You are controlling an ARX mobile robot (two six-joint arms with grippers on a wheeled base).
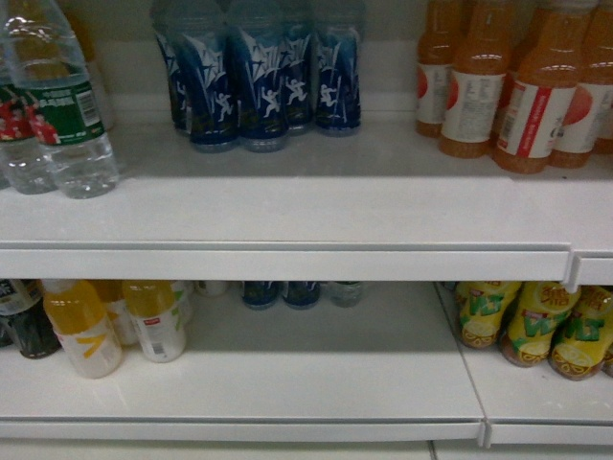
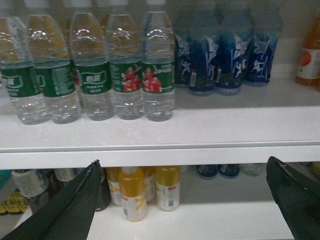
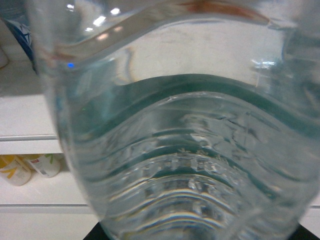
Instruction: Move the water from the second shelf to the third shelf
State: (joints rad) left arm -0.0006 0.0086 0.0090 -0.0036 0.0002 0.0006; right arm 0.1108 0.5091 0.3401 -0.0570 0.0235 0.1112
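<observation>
In the head view, water bottles with green labels are seen at the left end of the upper shelf, with blue bottles at the back and orange-juice bottles at the right. No gripper is visible here.

In the left wrist view, a row of water bottles is lined up near the shelf's front edge, probably for easy reach. The left gripper is held wide open and empty below that edge.

In the right wrist view, one water bottle fills the picture, very close to the camera. It seems to be held by the right gripper, but the fingers are hidden, so this cannot be told.
</observation>
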